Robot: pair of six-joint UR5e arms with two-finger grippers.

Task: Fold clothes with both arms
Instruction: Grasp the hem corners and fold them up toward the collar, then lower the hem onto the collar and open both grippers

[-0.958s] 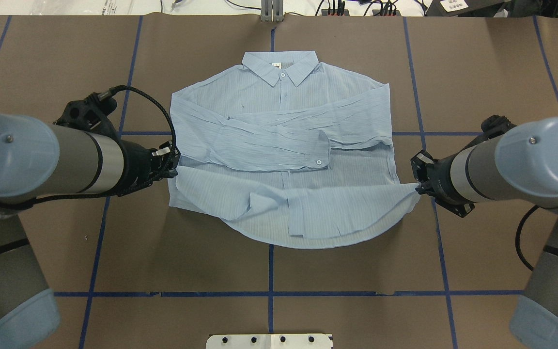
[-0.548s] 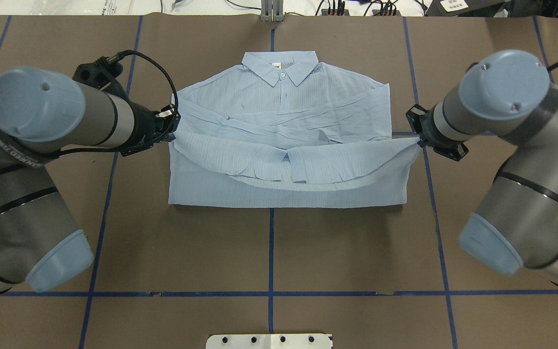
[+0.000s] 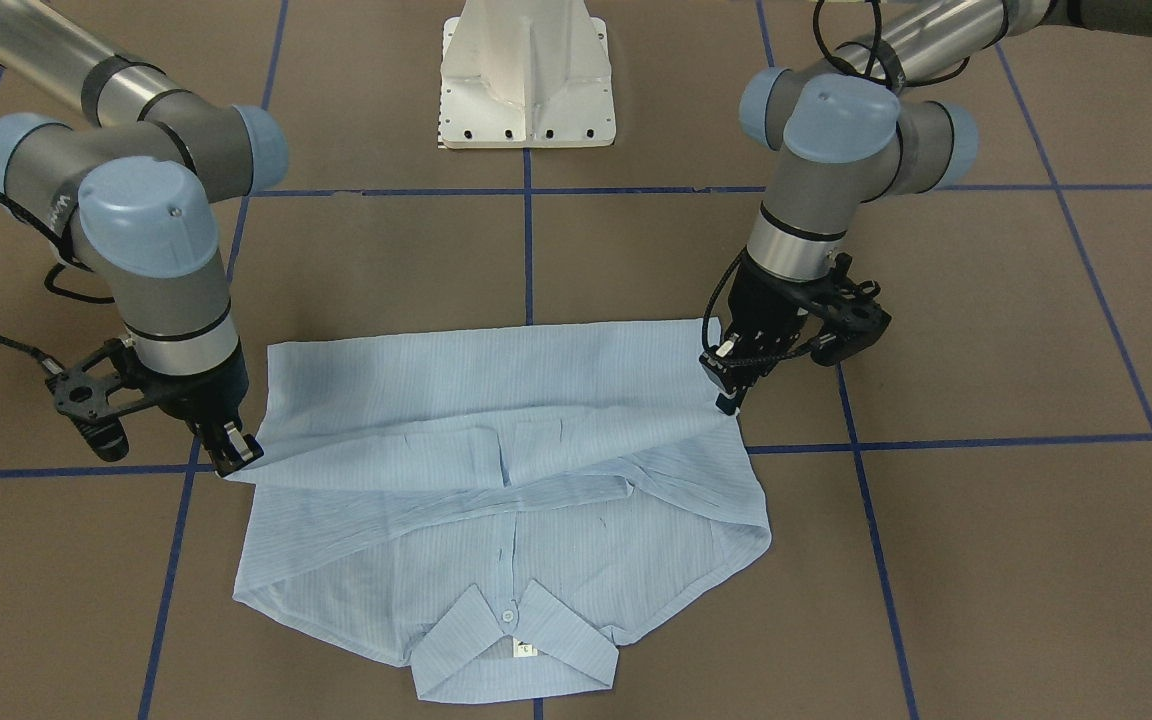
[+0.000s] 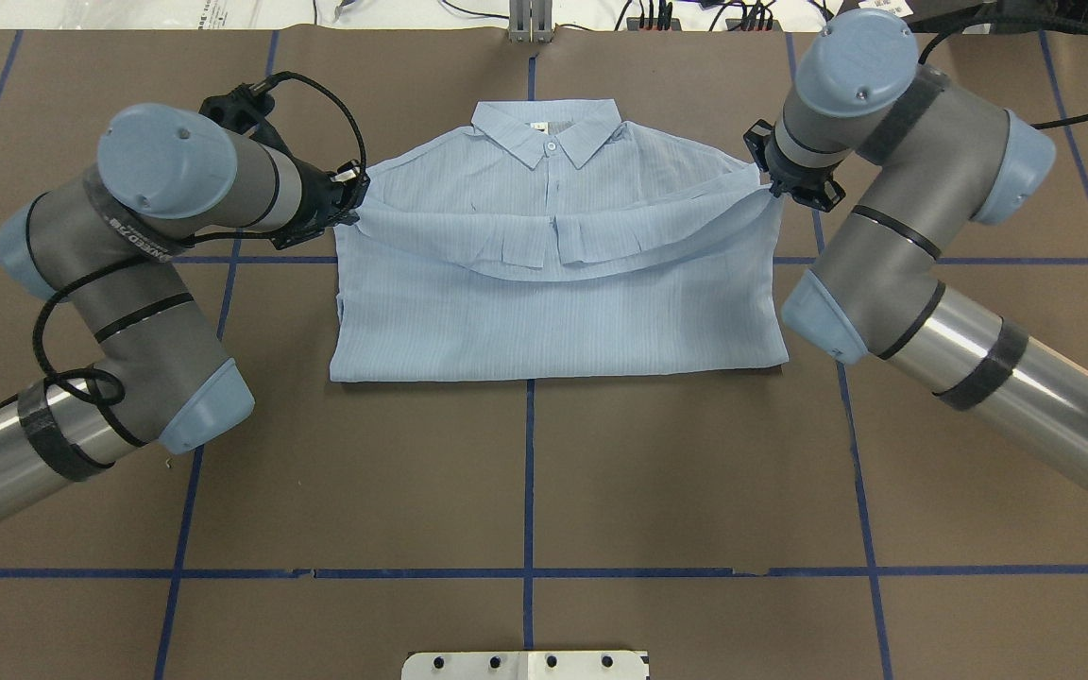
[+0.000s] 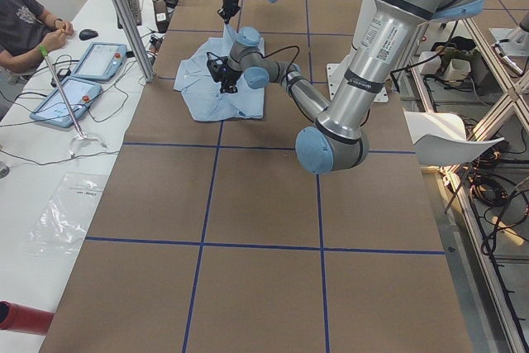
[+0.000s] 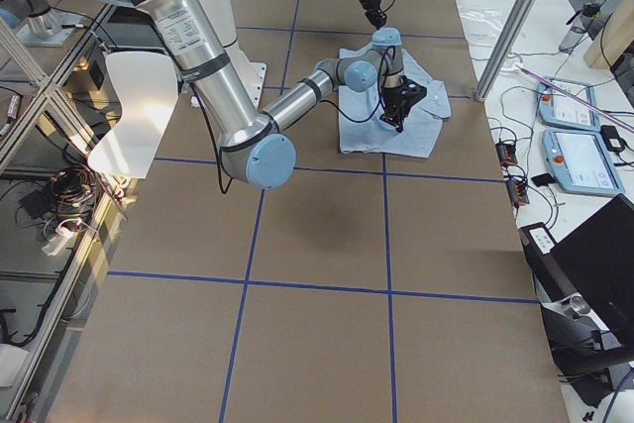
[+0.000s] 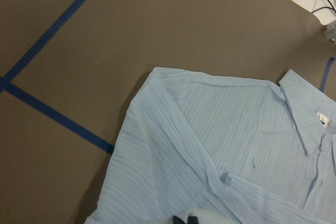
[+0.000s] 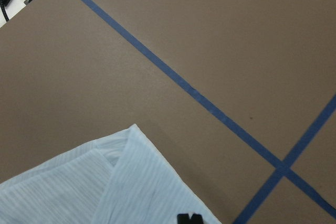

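Left claw (image 4: 348, 210) and right claw (image 4: 774, 187) each pinch a hem corner of the shirt (image 4: 558, 316) at shoulder level. Bottom-up fold looks nearly done; lay-down and release left.

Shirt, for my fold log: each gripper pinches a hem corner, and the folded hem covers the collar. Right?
No: the overhead exterior view shows the collar bare, the hem short of it. The left gripper and right gripper each pinch a corner.

Brown table (image 4: 695, 472), blue tape lines (image 4: 529, 472), white chair (image 5: 442, 142)
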